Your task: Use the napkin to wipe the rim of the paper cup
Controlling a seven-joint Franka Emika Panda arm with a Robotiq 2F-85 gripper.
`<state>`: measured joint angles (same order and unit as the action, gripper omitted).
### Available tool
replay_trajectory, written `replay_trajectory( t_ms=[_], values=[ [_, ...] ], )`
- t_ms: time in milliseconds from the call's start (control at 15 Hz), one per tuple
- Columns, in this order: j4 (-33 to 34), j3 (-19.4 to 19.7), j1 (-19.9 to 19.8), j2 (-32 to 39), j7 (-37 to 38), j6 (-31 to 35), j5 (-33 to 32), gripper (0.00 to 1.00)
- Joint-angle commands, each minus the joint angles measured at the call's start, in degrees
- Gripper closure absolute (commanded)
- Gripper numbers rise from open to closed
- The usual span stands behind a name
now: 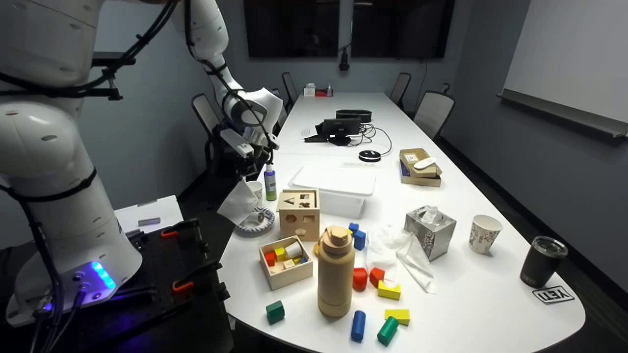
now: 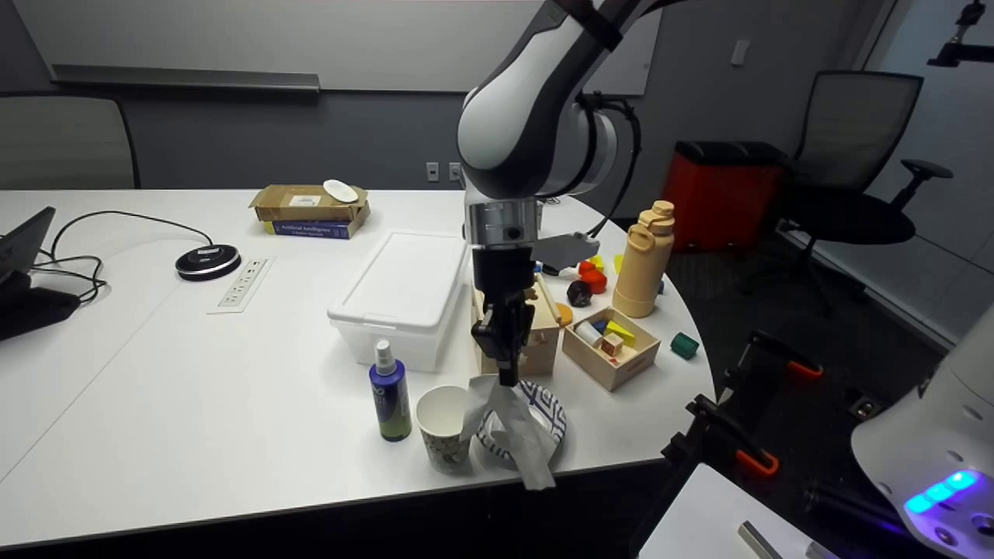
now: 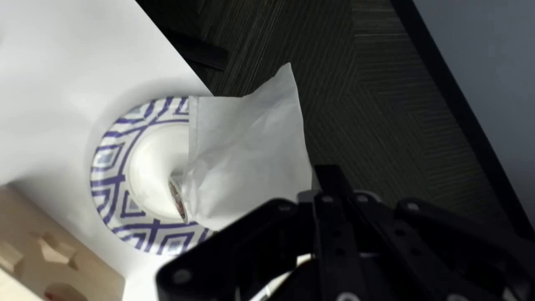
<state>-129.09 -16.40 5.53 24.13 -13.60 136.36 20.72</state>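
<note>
The paper cup is white with a dark leaf print and stands upright by the table's near edge. It also shows in an exterior view, partly behind the napkin; the wrist view does not show it. My gripper is shut on the white napkin, which hangs down beside the cup. The napkin's edge overlaps the cup's side in both exterior views; I cannot tell whether they touch. In the wrist view the napkin spreads left of my fingertips, over part of a blue-patterned plate.
A small object on the plate is half hidden by the napkin. A spray bottle stands beside the cup. A wooden shape box, a lidded plastic bin, a block tray and a tan bottle stand nearby.
</note>
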Motion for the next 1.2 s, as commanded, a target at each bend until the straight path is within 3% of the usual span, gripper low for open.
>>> replay_trajectory(
  t_ms=[0, 733, 1133],
  values=[
    [1.21, -2.27, -0.22, 0.15, -2.9, 3.28, 2.45, 1.0],
    [4.16, -8.44, -2.24, 1.9, -10.8, 13.69, 10.81, 1.0],
    [2.51, -8.48, -4.49, 5.58, -13.72, 19.85, 8.61, 1.0]
  ],
)
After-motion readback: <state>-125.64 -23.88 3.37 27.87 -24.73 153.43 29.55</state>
